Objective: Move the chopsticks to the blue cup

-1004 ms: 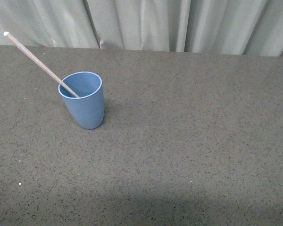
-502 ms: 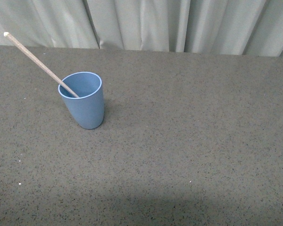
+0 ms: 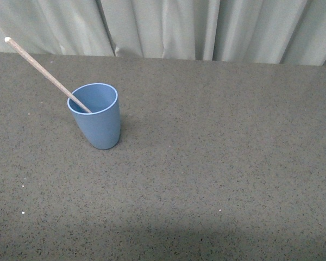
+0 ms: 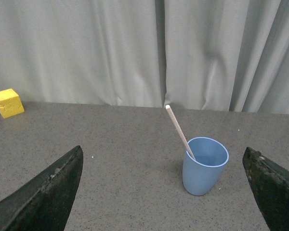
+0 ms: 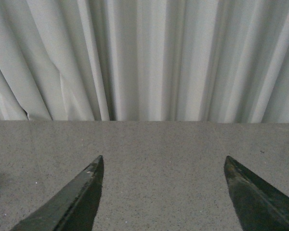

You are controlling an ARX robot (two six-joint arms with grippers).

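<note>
Chopstick (image 4: 179, 132) sits in the blue cup (image 4: 204, 166), leaning on its rim, just ahead of the left tool (image 4: 164, 192). Both tools, the right tool (image 5: 164, 192) too, are spread wide, empty, backed off; looks done.

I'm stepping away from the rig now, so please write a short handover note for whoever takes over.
Left gripper: open, empty, pulled back from the cup.
Right gripper: open, empty, facing bare table and curtain.
Blue cup: upright on the table.
Chopstick: lower end inside the cup, leaning on the rim, upper end sticking out.
Done: the chopstick is in the cup.
Left: nothing visible; no other chopstick shows.
</note>
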